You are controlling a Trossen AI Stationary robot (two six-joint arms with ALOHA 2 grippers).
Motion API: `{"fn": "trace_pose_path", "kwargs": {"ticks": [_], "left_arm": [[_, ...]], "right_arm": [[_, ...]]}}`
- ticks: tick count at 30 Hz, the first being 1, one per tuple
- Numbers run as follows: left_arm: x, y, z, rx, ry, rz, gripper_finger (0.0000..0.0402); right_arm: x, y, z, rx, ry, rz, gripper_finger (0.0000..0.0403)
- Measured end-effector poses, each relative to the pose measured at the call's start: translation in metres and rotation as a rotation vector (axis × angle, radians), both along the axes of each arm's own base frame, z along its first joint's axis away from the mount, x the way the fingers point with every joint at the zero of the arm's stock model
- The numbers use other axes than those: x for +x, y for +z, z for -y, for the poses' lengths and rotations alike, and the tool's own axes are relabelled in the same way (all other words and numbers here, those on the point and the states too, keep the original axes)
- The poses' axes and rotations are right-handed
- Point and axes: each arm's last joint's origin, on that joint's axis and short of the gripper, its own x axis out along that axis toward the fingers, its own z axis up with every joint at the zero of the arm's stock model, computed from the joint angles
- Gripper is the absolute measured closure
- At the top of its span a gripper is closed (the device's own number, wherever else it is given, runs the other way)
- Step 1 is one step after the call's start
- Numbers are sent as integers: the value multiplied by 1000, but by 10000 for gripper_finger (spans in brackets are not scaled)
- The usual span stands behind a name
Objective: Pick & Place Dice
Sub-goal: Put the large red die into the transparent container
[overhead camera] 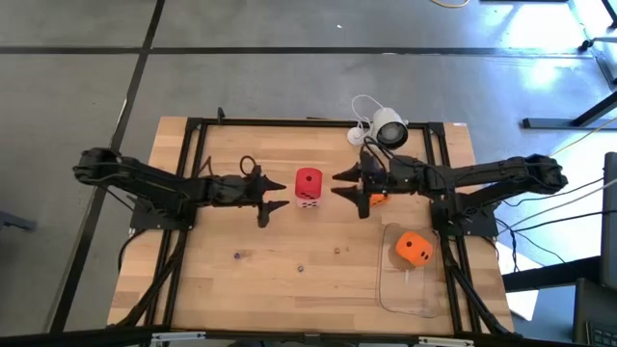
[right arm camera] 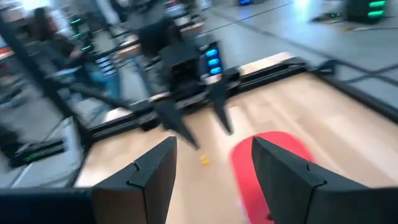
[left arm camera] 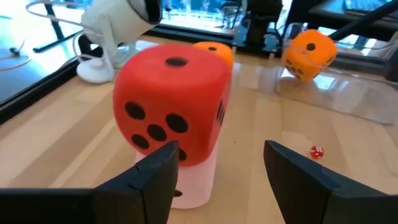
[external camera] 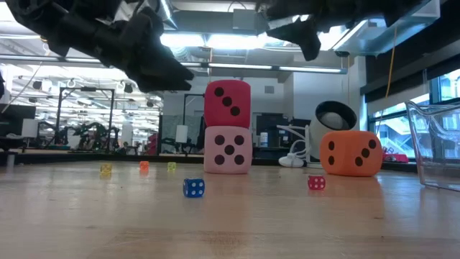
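The red die (overhead camera: 308,181) is stacked on the pink die (external camera: 228,150). Both the left gripper (overhead camera: 273,194) and the right gripper (overhead camera: 349,189) are about half open and hold nothing. The orange die (external camera: 350,152) should be gripped gently and lifted straight, so the stack is not bumped.

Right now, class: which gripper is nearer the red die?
Left, narrowly. The left gripper sits open just beside the red die; the right gripper, also open, is slightly farther on its other side.

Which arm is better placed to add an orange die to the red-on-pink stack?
Probably the right. The right gripper, open and empty, hovers beside an orange die on the table; the left gripper, also open, sits across the stack.
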Motion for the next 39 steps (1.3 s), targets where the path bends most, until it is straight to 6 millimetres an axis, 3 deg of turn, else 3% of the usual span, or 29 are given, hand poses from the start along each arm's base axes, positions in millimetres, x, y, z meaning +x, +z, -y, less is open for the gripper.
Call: {"fn": "trace_pose_path", "kwargs": {"ticks": [5, 18, 29, 39], "left_arm": [[3, -7, 2, -21, 54, -22, 173], [18, -23, 13, 2, 193, 18, 173], [27, -42, 13, -39, 255, 14, 173], [42, -40, 14, -13, 242, 37, 167]], "right_arm": [[3, -6, -4, -34, -126, -28, 195], [22, -44, -2, -60, -338, -160, 195], [20, -46, 3, -146, -474, -185, 194], [20, -47, 3, -151, -483, -192, 194]]}}
